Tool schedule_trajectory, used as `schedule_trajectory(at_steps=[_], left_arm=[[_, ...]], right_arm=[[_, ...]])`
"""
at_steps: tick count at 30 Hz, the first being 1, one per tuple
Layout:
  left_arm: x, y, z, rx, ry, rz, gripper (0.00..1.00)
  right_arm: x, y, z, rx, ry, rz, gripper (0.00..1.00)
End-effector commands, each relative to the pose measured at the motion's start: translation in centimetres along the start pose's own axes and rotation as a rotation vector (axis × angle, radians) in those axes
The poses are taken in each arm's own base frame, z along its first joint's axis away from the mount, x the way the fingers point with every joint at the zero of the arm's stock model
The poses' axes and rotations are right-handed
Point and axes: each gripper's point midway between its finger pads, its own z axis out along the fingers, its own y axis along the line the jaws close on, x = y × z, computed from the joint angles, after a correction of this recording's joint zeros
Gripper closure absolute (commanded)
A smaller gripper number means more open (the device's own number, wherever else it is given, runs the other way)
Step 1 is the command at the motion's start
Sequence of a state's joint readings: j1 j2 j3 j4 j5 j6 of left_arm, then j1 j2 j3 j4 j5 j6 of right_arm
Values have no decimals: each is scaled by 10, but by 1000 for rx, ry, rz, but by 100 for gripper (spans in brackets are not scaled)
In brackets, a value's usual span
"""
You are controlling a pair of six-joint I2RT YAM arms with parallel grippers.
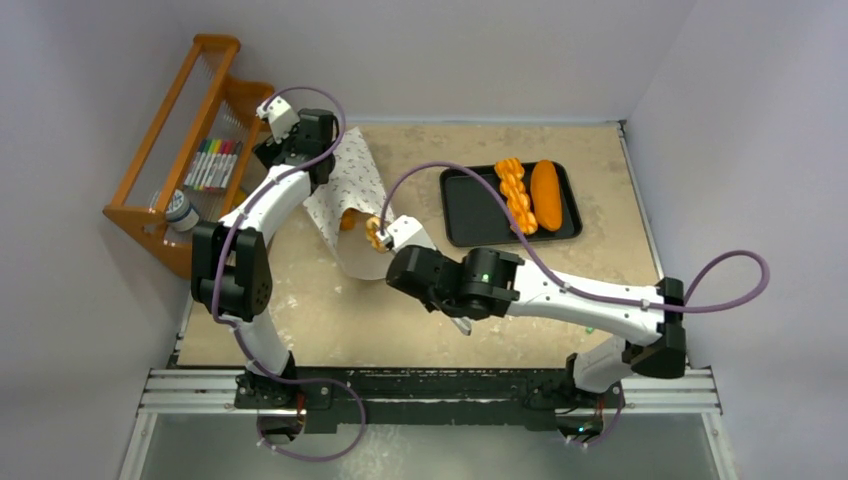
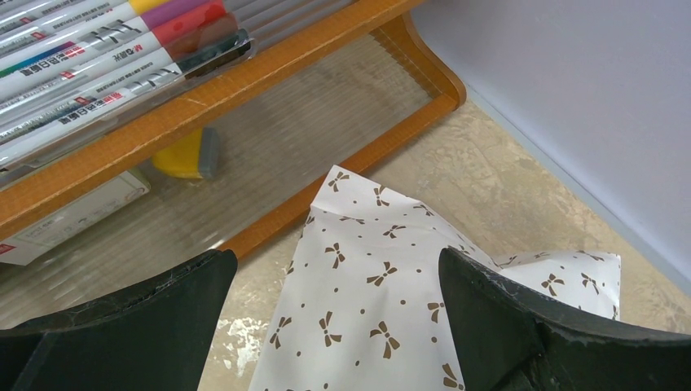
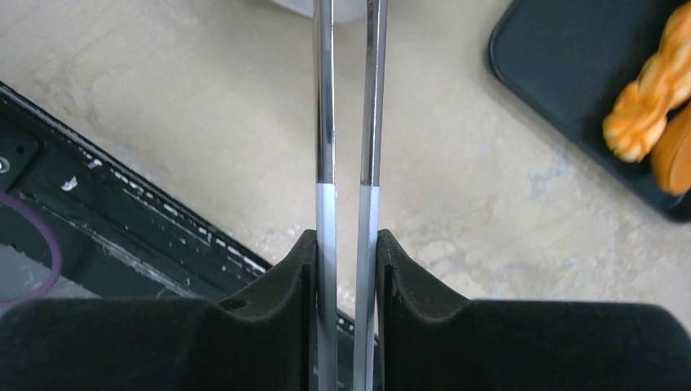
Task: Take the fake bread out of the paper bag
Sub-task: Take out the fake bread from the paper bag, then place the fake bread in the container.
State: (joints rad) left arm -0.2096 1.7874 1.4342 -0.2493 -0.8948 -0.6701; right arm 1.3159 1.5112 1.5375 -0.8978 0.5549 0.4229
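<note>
Tongs (image 3: 324, 122) tips cut off; paper bag (image 1: 355, 185) interior mostly hidden.

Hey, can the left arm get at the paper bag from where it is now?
Probably yes. The left end effector is open just above the paper bag, at its end by the wooden rack, and nothing lies between them.

The markers' (image 2: 98, 45) printed labels cannot be read.
</note>
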Motion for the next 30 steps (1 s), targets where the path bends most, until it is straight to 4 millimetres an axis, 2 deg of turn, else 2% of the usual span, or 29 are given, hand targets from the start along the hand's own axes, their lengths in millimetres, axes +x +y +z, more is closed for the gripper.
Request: schedule_trajectory(at_steps=[1, 4, 8, 14, 20, 24, 30], left_arm=[[-32, -3, -5, 7, -54, -71, 0], [-34, -4, -5, 8, -56, -71, 0], [-36, -5, -5, 10, -58, -72, 0], [-35, -4, -5, 11, -57, -72, 0], [-34, -4, -6, 17, -57, -76, 0], [-33, -4, -6, 19, -57, -77, 0], [-31, -6, -4, 21, -54, -77, 0]], right_arm=[[24, -11, -21, 14, 42, 134, 97], [34, -19, -32, 22, 46, 202, 97], [32, -29, -42, 22, -12, 315, 96], [37, -29, -40, 43, -14, 450, 96], [36, -41, -39, 96, -42, 527, 95], [30, -56, -31, 133, -87, 607, 94], [19, -91, -5, 166, -186, 729, 93]])
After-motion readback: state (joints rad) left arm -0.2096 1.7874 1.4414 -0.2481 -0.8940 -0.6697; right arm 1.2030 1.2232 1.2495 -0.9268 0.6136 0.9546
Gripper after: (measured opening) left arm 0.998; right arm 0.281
